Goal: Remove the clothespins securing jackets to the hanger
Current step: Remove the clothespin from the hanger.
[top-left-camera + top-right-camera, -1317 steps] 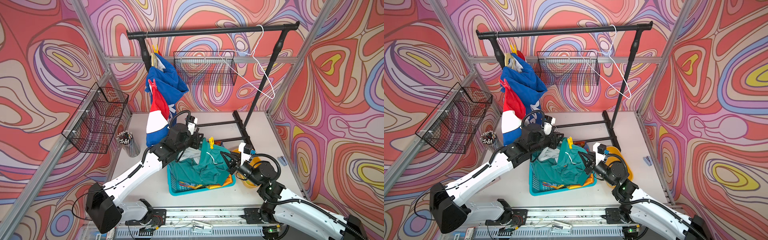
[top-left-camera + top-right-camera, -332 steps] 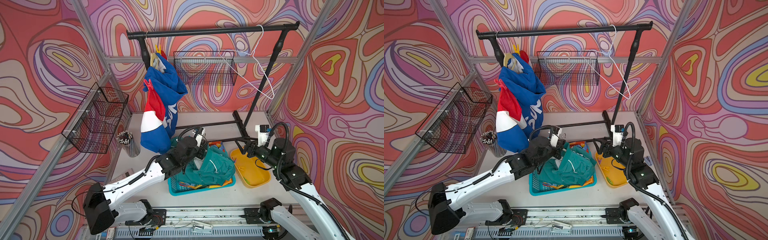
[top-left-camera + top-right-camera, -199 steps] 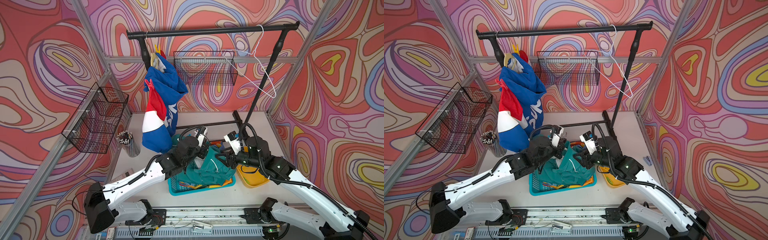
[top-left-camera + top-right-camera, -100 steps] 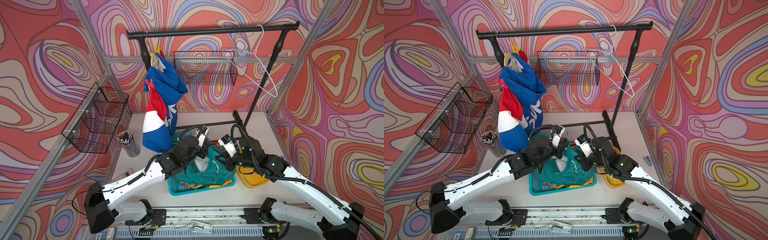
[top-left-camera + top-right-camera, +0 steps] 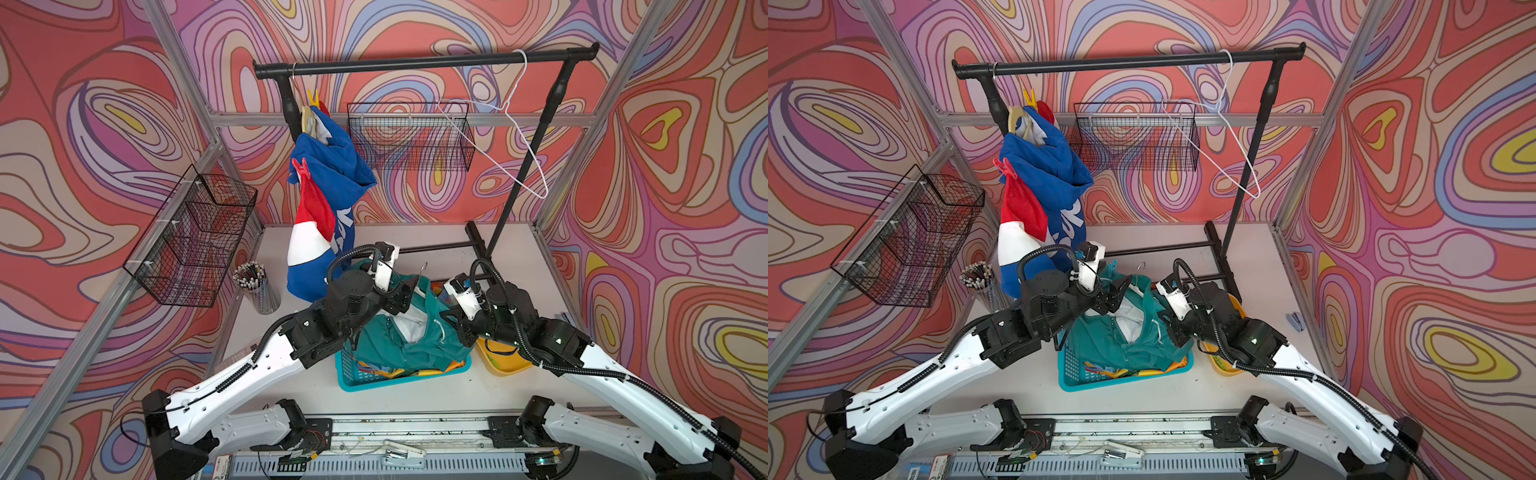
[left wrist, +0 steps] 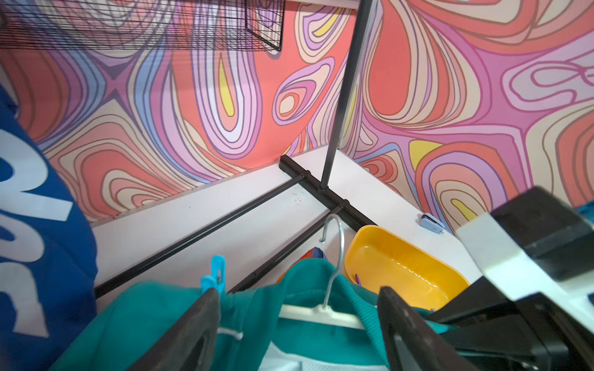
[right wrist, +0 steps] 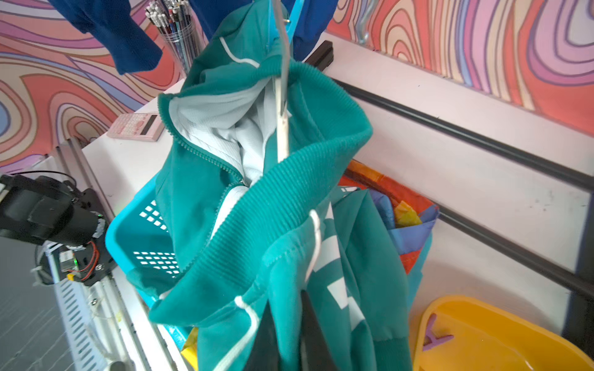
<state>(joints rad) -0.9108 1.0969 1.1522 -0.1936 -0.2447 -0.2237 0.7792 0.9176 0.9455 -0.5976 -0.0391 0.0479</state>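
The teal jacket (image 5: 399, 349) sits on its white hanger (image 6: 321, 313) just above the blue basket (image 5: 361, 376). It is propped up only by the right jaws, which are clenched on its shoulder on the side of the basket toward the yellow tray (image 6: 401, 266). Whether they pinch cloth alone or the hanger end too, I cannot tell. The left jaws stand released and wide on either side of the collar, grasping nothing. The blue clothespin (image 6: 212, 273) is clipped to the other shoulder, just beside one finger (image 6: 193, 327). The likely trouble is that, closing where they stand, the left jaws would catch collar or hanger, not the pin. A hard tug on the pin could also drag the cloth out of the right jaws, dropping jacket and pin into the basket. Behind the basket, the blue jacket (image 5: 328, 174) on the rail (image 5: 415, 62) carries a yellow clothespin (image 5: 313, 97) and a red clothespin (image 5: 300, 166), neither yet removed.
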